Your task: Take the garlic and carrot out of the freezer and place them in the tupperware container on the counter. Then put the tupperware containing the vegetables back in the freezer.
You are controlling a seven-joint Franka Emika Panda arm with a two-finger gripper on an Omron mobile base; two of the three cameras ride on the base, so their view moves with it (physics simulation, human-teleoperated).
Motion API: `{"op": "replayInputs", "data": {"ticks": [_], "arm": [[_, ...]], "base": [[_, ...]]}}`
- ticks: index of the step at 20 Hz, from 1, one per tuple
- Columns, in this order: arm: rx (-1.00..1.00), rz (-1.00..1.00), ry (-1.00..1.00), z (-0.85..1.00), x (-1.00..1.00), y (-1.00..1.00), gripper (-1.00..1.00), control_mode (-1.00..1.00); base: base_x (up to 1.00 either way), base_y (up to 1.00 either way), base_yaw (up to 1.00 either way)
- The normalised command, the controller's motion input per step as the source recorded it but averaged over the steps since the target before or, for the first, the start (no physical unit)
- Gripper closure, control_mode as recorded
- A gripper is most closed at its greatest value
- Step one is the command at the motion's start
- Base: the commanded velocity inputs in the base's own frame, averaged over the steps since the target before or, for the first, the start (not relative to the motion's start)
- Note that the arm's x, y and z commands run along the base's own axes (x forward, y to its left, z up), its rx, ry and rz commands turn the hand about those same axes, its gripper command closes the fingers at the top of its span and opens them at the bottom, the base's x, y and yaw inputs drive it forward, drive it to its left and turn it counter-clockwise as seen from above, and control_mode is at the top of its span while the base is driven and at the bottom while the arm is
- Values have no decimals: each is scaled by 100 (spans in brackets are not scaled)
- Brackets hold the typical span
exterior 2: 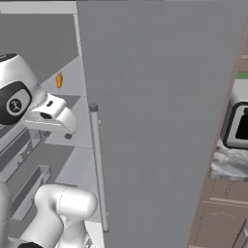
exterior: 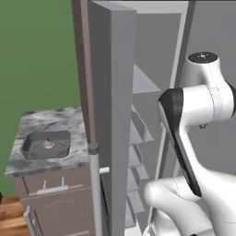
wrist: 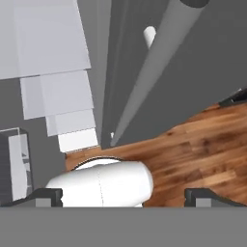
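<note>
Garlic (exterior: 48,144) already sat in the tupperware container (exterior: 28,148) on the counter (exterior: 41,120), left of the open freezer (exterior: 113,92). Carrot (exterior 2: 59,80) was on a far upper shelf. Gripper (wrist: 123,195) was spread wide, empty. Step looked like carrot pickup; next move: reach up to it.

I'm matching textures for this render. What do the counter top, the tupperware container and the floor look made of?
Counter: polished marble-like stone, grey-white veining. Tupperware container: probably matte dark-grey plastic, no sheen. Floor: varnished wood, brown planks with visible grain.
</note>
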Motion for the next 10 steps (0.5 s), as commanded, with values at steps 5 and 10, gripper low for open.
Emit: {"op": "replayInputs", "data": {"ticks": [5, 10], "arm": [[0, 0, 0, 0, 0, 0, -100, 100], [9, 3, 1, 10, 0, 9, -100, -100]], "base": [[35, 30, 17], [8, 41, 14]]}}
